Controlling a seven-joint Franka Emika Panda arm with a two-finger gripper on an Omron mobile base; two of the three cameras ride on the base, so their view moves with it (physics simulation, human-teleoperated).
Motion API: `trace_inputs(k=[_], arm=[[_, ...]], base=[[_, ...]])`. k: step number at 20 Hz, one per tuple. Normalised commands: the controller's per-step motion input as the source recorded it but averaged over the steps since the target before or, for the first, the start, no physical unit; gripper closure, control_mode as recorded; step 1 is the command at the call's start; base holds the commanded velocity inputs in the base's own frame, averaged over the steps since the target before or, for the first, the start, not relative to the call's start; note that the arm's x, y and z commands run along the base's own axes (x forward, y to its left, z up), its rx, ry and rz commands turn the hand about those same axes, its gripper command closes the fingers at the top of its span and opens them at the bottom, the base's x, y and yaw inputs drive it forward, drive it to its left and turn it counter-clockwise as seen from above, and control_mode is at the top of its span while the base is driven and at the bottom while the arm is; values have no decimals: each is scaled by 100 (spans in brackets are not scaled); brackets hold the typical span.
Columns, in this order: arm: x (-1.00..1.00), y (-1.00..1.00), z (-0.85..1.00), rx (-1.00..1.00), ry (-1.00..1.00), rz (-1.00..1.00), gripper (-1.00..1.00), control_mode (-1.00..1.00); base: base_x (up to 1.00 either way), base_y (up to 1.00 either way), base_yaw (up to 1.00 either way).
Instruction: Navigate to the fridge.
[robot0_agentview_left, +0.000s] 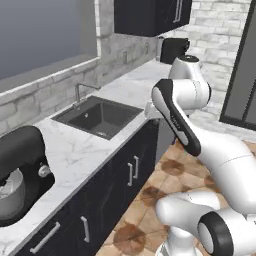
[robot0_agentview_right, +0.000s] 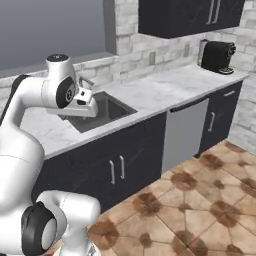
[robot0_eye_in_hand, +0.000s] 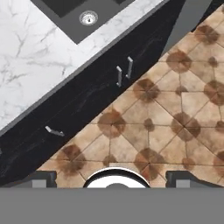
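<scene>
The fridge: I cannot tell from my feeds where it stands relative to the hand.

The gripper (robot0_eye_in_hand: 113, 177) hangs with its jaws spread wide. One finger tip (robot0_eye_in_hand: 41, 178) sits far from its mate on the other side of the hand view, and there is nothing between them.

Straight below the hand I see brown tiled floor (robot0_eye_in_hand: 166, 109) and the dark lower cabinets (robot0_eye_in_hand: 87, 103), whose paired door handles (robot0_eye_in_hand: 124, 72) are ahead of the fingers. Beyond the cabinet fronts, further out from the hand, runs the white marble counter (robot0_eye_in_hand: 39, 57). The dark sink (robot0_eye_in_hand: 61, 8) is set into it, and the round drain (robot0_eye_in_hand: 88, 18) shows in the basin. A grey dishwasher front (robot0_eye_in_hand: 183, 19) lies along the same cabinet run, off to one side of the hand.

In the right base view the hand is level with the sink (robot0_agentview_right: 107, 112), out over the floor in front of the counter. Along the counter (robot0_agentview_right: 160, 90), well away from the hand, a black coffee machine (robot0_agentview_right: 217, 56) stands near the brick wall, under a dark upper cabinet (robot0_agentview_right: 190, 15).

In the left base view a black stand mixer (robot0_agentview_left: 20, 170) sits on the counter (robot0_agentview_left: 75, 145), well apart from the hand on the opposite side of the sink (robot0_agentview_left: 85, 117). A faucet (robot0_agentview_left: 82, 90) rises behind the basin, below a window (robot0_agentview_left: 45, 30).
</scene>
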Motion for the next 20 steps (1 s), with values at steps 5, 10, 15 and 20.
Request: trace_inputs(k=[5,10,15,20], arm=[[0,0,0,0,0,0,-100,100],[0,0,0,0,0,0,-100,100],[0,0,0,0,0,0,-100,100],[0,0,0,0,0,0,-100,100]], base=[[-1,0,-74],[9,0,-66],[11,-6,-58],[18,-2,-48]])
